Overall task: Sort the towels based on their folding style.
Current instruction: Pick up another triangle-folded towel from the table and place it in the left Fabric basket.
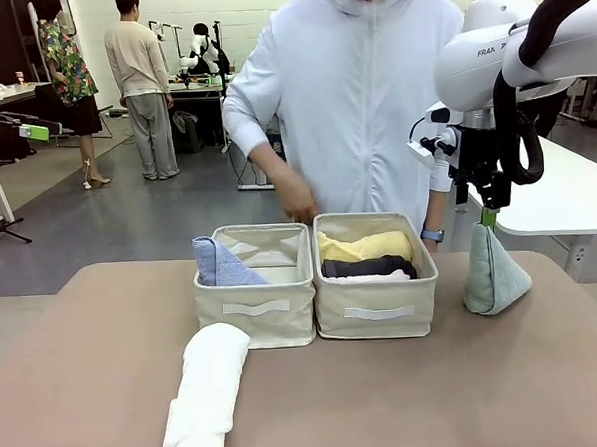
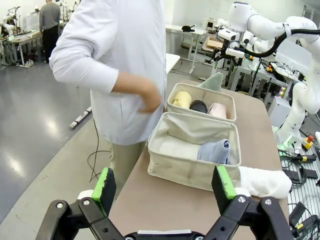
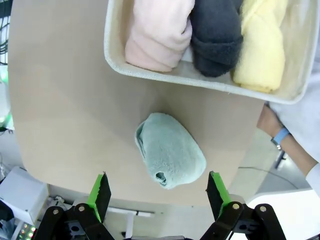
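Note:
On the table's right side stands a sage green cone-folded towel [image 1: 493,273] [image 3: 170,156] [image 2: 212,82]. My right gripper [image 1: 488,217] [image 3: 159,192] hangs open straight above it, a finger on either side of its tip, not touching. The right bin [image 1: 377,325] [image 3: 200,75] holds the yellow [image 1: 365,246], dark grey [image 1: 369,267] and pink [image 3: 157,35] rolled towels. A lavender-blue folded towel [image 1: 220,263] [image 2: 214,151] leans in the left bin [image 1: 256,321]. A white rolled towel [image 1: 207,393] [image 2: 262,181] lies on the table in front of that bin. My left gripper [image 2: 164,185] is open and empty, high off the table's far left corner.
The person stands at the far side, one hand [image 1: 297,199] hovering behind the bins, the other wrist with a blue band [image 3: 280,135] beside the right bin. The green towel sits close to the table's edge [image 3: 125,192]. Bare tabletop [image 1: 438,396] lies in front.

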You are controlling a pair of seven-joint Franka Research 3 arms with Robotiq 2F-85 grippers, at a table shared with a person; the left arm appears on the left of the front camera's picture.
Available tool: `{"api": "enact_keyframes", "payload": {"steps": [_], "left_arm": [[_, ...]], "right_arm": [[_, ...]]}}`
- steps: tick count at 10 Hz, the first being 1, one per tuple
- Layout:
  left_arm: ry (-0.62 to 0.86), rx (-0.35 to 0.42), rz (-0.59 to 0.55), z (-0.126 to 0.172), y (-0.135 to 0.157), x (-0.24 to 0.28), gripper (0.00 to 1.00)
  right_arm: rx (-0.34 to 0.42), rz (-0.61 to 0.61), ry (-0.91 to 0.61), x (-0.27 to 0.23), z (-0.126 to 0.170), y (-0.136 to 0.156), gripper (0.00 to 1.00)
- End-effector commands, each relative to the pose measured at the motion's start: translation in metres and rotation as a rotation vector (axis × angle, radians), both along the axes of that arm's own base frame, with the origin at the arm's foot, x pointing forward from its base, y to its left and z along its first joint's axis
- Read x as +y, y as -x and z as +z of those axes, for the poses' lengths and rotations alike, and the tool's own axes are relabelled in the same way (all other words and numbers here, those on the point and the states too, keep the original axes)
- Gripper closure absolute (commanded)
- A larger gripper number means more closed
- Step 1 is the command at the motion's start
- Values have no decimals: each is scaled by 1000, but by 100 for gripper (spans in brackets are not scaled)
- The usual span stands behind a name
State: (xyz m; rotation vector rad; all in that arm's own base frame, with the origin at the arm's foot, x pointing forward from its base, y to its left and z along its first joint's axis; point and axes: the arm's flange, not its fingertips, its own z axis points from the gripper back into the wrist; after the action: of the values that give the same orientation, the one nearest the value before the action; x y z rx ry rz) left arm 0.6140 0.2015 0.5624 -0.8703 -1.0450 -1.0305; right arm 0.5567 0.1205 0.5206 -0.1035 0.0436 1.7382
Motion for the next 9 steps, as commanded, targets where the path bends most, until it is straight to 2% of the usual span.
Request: {"api": "enact_keyframes", "payload": {"steps": [1,6,9], "left_arm": [[14,-8,8,1,-1,0,0],[14,-8,8,1,-1,0,0],[14,-8,8,1,-1,0,0]], "right_arm": [[7,4,-10,-3,-1,-5,0],[-1,44,19,-10,-10,-20,0],[24,16,22,-16,-24,-49,0]]}}
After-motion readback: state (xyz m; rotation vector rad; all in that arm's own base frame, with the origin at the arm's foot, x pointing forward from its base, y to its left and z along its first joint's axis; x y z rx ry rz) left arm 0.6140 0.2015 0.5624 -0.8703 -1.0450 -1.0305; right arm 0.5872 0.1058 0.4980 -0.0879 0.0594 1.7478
